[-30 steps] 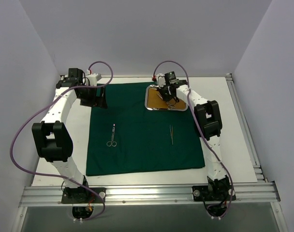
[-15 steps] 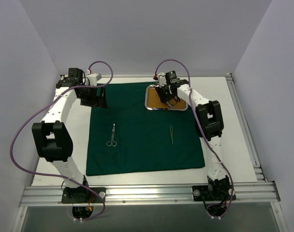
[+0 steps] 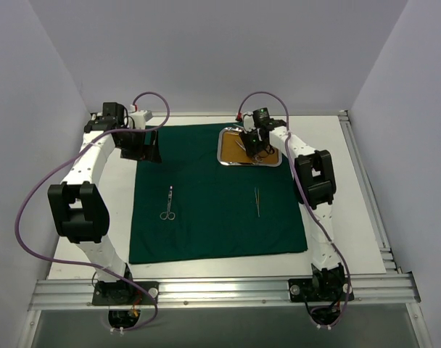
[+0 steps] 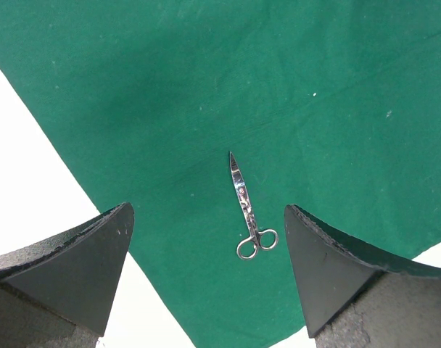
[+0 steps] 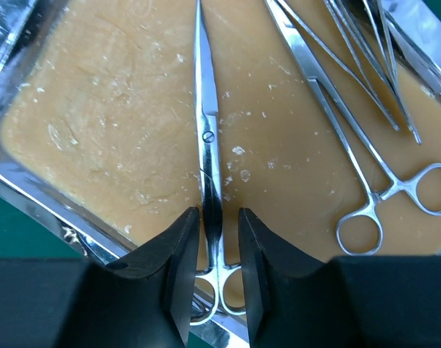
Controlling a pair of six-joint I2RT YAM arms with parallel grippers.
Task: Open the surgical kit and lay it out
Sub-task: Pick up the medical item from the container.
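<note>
The dark green drape point(image 3: 213, 217) lies spread flat on the table. One pair of scissors point(image 3: 167, 204) and tweezers point(image 3: 257, 202) lie on it. The steel tray point(image 3: 222, 148) with tan liner point(image 5: 97, 109) sits at the drape's far right corner. My right gripper point(image 3: 254, 148) is down in the tray. Its narrowly open jaws point(image 5: 218, 217) straddle the shanks of a pair of scissors point(image 5: 207, 123), with a small gap on each side. Ring-handled forceps point(image 5: 351, 174) and another slim instrument point(image 5: 373, 65) lie beside it. My left gripper point(image 3: 144, 148) hangs open and empty point(image 4: 206, 214) above the drape's far left corner, with the laid-out scissors point(image 4: 246, 210) below it.
White table surface point(image 3: 344, 188) borders the drape on both sides. Grey walls enclose the workspace on the left, back and right. An aluminium rail point(image 3: 220, 290) runs along the near edge at the arm bases.
My right gripper has shifted slightly right and settled lower into the tray over the scissors. The left arm and the items on the drape have not moved.
</note>
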